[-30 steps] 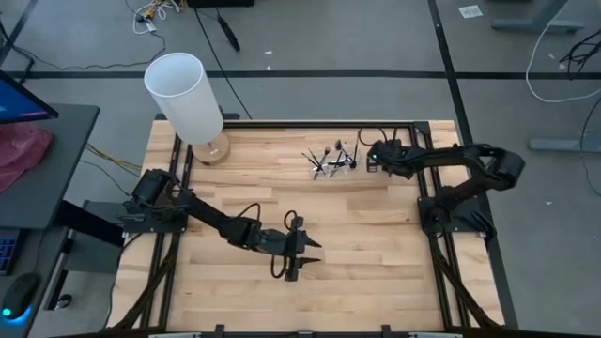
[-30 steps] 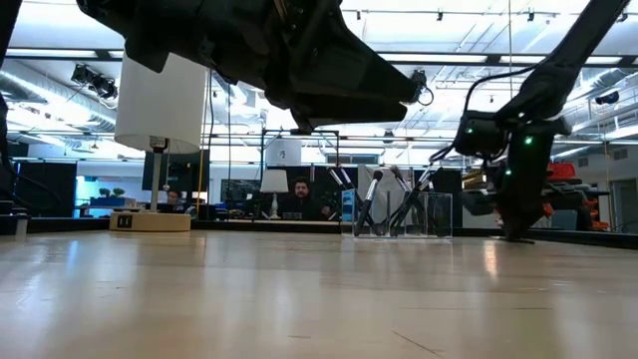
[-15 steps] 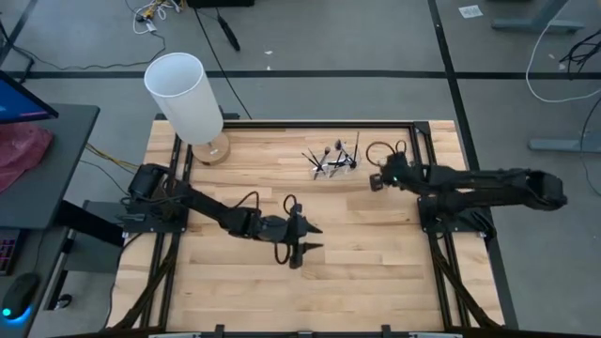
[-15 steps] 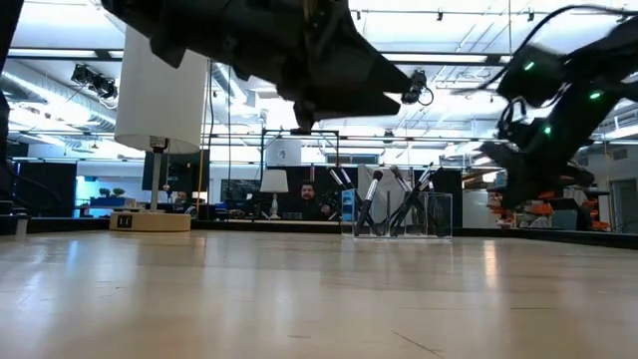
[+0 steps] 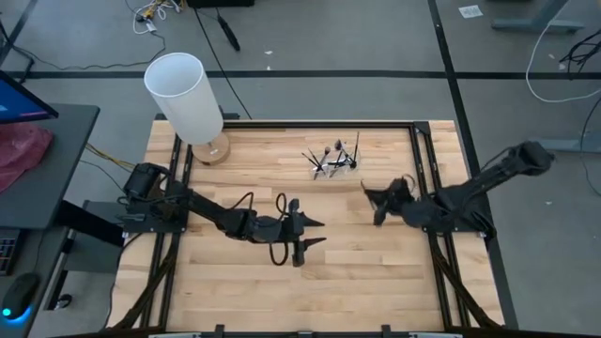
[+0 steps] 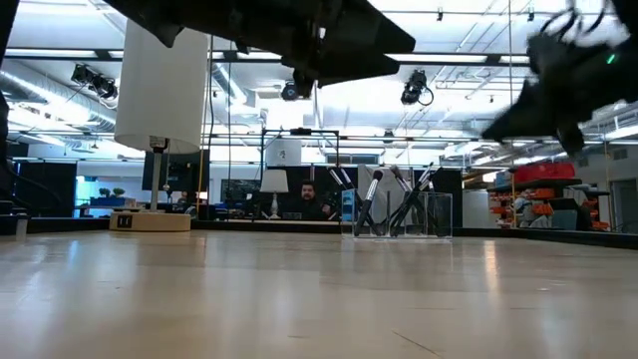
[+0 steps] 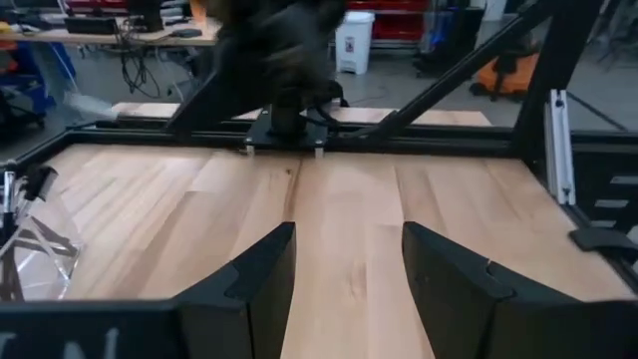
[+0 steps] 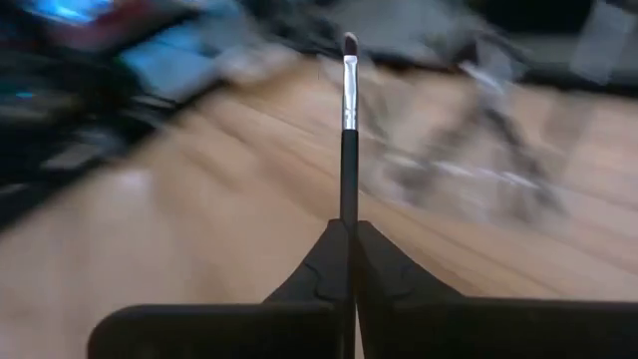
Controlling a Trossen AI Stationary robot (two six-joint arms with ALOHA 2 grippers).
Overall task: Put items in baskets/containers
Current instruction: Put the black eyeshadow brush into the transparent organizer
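A small clear holder (image 5: 334, 161) stands at the table's far middle, with several thin makeup brushes (image 6: 384, 204) leaning upright in it. My right gripper (image 5: 377, 202) hovers right of centre, nearer the front than the holder, shut on one dark-handled brush (image 8: 349, 130). My left gripper (image 7: 349, 284) hangs open above the table's middle (image 5: 315, 235), with nothing between its fingers. The clear holder (image 7: 30, 239) also shows in the left wrist view. My right gripper pinches the brush's dark handle (image 8: 349, 204) between its two fingertips (image 8: 324, 254). The brush runs on along the fingers, straight out past their ends, its bristle tip (image 8: 349, 45) farthest from the gripper. It is clear of the table.
A tall white cylinder (image 5: 185, 94) on a round wooden base stands at the far left corner. Black frame rails (image 5: 423, 160) run along the table's sides. Bare wood (image 5: 282, 188) lies between the two grippers. A person (image 6: 302, 197) sits in the room beyond the table.
My right gripper, fingers shut, has swung away from beside the clear holder toward the table's near edge, rising and turning as the arm folded back. My left gripper has risen a little above the table's middle, still open.
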